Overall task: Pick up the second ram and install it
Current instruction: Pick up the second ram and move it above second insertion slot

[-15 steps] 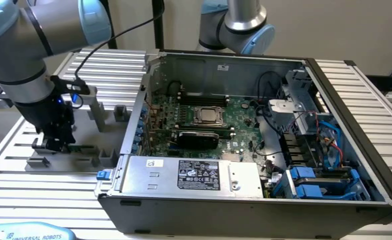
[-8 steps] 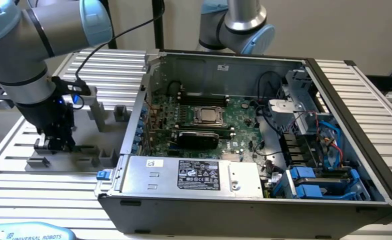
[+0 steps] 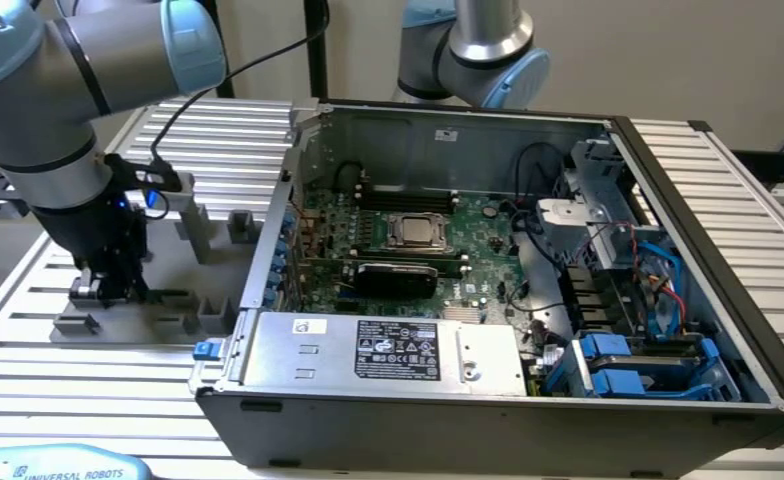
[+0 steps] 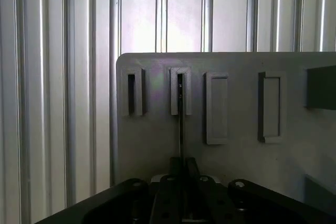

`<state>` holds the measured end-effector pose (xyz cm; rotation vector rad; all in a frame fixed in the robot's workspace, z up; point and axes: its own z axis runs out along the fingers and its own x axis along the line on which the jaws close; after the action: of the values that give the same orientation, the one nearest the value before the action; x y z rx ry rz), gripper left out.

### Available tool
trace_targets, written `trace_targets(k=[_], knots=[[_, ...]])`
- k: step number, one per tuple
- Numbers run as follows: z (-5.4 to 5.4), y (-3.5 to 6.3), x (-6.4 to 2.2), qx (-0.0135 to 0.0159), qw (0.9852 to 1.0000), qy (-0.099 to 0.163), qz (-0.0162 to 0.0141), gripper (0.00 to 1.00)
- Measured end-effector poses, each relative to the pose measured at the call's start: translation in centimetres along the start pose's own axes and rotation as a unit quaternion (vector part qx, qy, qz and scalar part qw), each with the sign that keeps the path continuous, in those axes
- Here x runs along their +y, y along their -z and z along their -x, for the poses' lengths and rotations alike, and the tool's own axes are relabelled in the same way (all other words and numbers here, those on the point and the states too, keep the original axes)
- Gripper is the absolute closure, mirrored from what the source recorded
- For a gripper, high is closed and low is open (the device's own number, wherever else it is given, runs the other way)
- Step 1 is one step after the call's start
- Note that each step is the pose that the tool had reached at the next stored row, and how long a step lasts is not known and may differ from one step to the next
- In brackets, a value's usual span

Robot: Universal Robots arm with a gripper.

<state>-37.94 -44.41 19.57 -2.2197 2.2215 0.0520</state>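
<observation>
Second ram (image 4: 180,129) seen edge-on, a thin dark strip running from between the gripper (image 4: 184,182) fingers into a slotted holder block (image 4: 180,98) on the grey fixture plate (image 4: 236,156); fingers clenched on its near end. Beyond the plate, slatted aluminium table (image 4: 52,103); open computer case (image 3: 499,435) at the exterior view's right, well apart.
</observation>
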Motion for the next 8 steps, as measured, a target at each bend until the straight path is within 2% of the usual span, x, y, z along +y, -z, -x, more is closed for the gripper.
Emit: trace_targets(k=[8], knots=[[0.0,0.01,-0.07,0.0002,1.0,-0.003,0.0008,0.87]])
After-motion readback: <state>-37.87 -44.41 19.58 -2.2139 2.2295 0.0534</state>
